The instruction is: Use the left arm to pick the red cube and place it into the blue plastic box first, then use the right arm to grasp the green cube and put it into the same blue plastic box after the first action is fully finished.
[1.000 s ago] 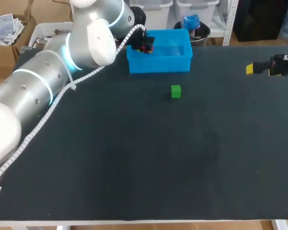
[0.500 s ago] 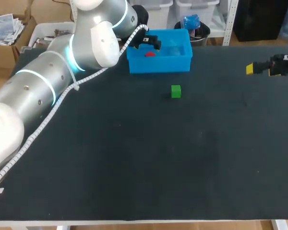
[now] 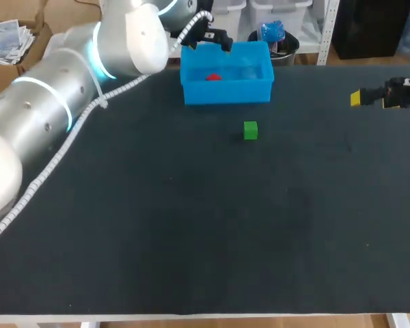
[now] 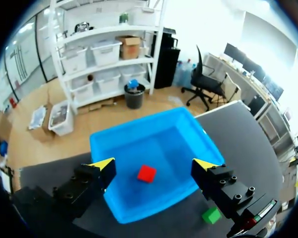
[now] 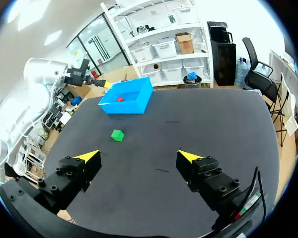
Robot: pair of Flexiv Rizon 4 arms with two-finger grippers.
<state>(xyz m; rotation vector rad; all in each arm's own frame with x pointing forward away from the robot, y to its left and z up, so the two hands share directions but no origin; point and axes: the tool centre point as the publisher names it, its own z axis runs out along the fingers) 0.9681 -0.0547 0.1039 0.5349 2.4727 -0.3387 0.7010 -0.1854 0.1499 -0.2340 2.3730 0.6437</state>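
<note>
The red cube (image 4: 146, 173) lies on the floor of the blue plastic box (image 3: 225, 93), clear of its walls. Above it hangs the left claw (image 4: 154, 164), its 2 yellow-tipped fingers spread wide and holding nothing. The green cube (image 3: 250, 130) sits on the dark tabletop (image 3: 191, 239) just in front of the box, apart from it. The right claw (image 5: 138, 156) waits at the tabletop's right edge, well apart from that cube, spread and empty too.

To my eye step 1 looks done, and the risk lies in step 2. If the right arm (image 3: 406, 92) sets off while the left arm (image 3: 68, 89) is over the box, the 2 could meet there. A skewed pinch could knock so small a cube away, and a drop from too high might bounce it over the low wall. I see nothing between green cube and box; only the left arm crowds the box's back left corner
</note>
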